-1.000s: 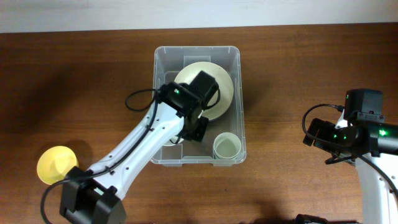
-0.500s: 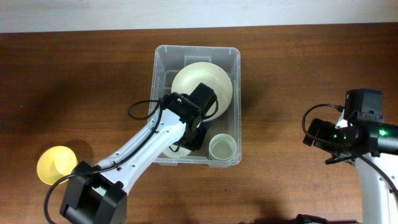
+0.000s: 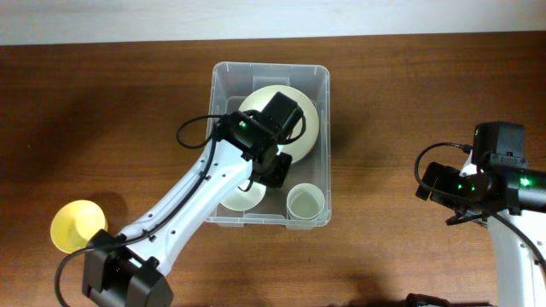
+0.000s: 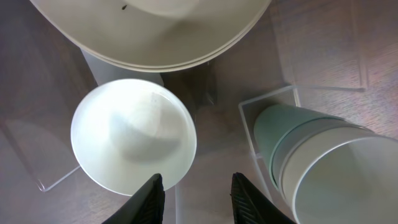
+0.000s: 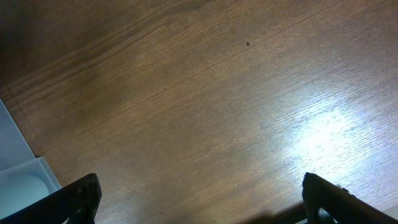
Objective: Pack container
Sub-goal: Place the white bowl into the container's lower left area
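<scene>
The clear container (image 3: 215, 94) stands mid-table and shows from inside in the left wrist view (image 4: 323, 56). It holds a large cream plate (image 3: 311, 128), a small white bowl (image 3: 239, 198) and a stack of pale cups (image 3: 307, 202). In the left wrist view the bowl (image 4: 132, 135) lies below the plate (image 4: 155, 31), with the cups (image 4: 323, 162) at the right. My left gripper (image 4: 196, 193) is open and empty, above the bowl's far right rim. My right gripper (image 5: 199, 199) is open and empty over bare table at the right.
A yellow bowl (image 3: 77, 224) sits on the wooden table (image 3: 409, 102) at the front left, outside the container. The right arm (image 3: 495, 183) rests near the right edge. A container corner shows in the right wrist view (image 5: 18, 168).
My left gripper has lifted and pulled back toward the far side of the container. The white bowl now lies uncovered on the container's floor.
</scene>
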Robot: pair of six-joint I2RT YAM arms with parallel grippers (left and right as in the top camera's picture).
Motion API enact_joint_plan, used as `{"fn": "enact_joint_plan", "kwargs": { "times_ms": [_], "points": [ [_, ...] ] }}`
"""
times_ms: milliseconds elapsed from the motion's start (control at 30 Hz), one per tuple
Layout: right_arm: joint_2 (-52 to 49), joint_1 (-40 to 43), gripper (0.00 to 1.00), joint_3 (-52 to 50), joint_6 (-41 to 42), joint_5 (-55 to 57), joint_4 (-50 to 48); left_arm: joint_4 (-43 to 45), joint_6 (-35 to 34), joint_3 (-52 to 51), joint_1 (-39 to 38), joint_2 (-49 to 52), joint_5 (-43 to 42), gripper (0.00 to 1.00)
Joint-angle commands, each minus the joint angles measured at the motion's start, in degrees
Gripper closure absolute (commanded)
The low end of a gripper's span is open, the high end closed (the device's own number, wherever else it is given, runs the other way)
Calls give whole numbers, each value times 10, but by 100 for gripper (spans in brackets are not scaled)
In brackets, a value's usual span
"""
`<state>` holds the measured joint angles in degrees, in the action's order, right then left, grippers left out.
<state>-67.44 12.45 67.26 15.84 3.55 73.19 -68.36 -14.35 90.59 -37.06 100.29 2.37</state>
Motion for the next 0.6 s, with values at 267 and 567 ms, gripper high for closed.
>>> {"fn": "enact_joint_plan", "kwargs": {
  "times_ms": [267,567],
  "points": [
    [5,4,1,-2,-4,-1,-1,-57,11,101,58,-50,73,58],
    [5,4,1,-2,-4,-2,-1,-141,-24,134,342,-197,83,41]
  ]
}}
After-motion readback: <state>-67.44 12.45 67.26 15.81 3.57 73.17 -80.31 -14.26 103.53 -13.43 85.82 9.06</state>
